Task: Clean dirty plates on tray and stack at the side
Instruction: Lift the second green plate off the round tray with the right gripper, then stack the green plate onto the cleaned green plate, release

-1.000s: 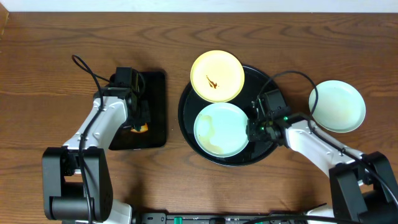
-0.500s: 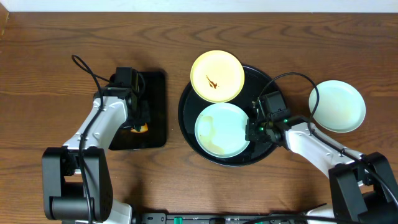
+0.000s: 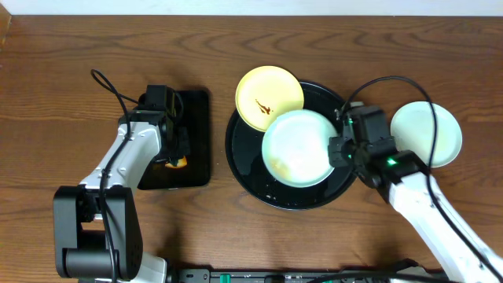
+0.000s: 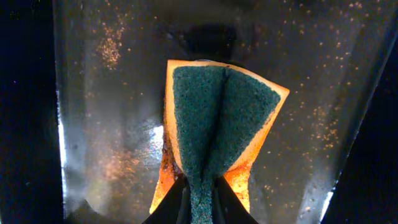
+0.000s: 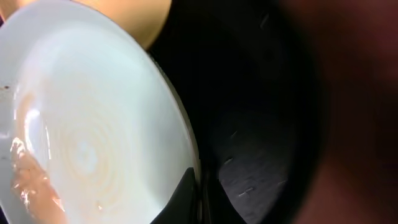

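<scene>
Wooden worktop (image 3: pixel 63 63): one pale mint round plate (image 3: pixel 428 134) sits by its right edge; right hand (image 3: pixel 336 151) pinches a smeared mint plate (image 3: pixel 299 148), left hand (image 3: pixel 174 151) a green-orange sponge (image 4: pixel 217 118); stained yellow plate (image 3: pixel 269 98) waits.

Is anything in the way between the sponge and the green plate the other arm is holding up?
Nothing visible is. Between the sponge and the green plate there is only bare table and the near rim of the round black tray. The yellow plate sits farther back, off that line.
</scene>
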`<control>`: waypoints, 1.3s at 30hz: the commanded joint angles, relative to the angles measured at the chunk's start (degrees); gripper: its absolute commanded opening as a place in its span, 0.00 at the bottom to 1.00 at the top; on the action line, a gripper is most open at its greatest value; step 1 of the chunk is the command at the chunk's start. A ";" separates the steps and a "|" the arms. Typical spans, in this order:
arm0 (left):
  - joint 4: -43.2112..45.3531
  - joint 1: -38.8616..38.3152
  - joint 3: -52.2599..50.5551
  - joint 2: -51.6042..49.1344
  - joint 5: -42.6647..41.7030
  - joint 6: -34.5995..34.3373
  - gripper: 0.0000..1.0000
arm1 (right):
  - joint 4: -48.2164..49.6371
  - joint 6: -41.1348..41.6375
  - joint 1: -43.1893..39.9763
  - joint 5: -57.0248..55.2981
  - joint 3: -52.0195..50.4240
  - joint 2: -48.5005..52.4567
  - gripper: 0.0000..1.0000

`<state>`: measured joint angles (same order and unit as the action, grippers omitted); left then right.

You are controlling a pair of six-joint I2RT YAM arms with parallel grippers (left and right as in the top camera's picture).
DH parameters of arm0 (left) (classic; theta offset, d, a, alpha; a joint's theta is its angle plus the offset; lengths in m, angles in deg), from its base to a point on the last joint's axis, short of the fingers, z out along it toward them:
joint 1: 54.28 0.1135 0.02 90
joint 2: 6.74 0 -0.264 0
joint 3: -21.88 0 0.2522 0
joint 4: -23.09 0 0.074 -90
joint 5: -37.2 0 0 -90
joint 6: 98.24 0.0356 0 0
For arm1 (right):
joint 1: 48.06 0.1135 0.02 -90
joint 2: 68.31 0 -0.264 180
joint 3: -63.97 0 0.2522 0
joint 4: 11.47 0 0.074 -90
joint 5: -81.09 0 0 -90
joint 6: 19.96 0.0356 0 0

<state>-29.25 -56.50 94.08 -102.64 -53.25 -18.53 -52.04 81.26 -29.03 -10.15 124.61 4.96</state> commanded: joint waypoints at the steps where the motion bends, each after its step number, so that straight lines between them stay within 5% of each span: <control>1: -0.13 -0.11 -0.48 0.79 0.94 -0.09 0.12 | 0.68 -9.18 -0.76 -7.52 1.31 -3.21 0.01; 5: 0.09 -0.11 -0.48 0.79 0.92 -0.09 0.12 | 0.94 -16.39 0.57 -15.02 1.31 -4.74 0.01; 24: 0.07 -0.11 -0.48 0.79 0.94 -0.09 0.12 | 9.62 -24.09 19.87 -49.83 1.31 -4.76 0.01; 39: 0.07 -0.11 -0.48 0.79 0.94 -0.09 0.12 | 14.23 -29.27 22.29 -53.42 1.31 -4.76 0.01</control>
<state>-29.21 -56.50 94.05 -102.64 -53.23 -18.53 -38.01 52.72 -7.15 -61.36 124.69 0.92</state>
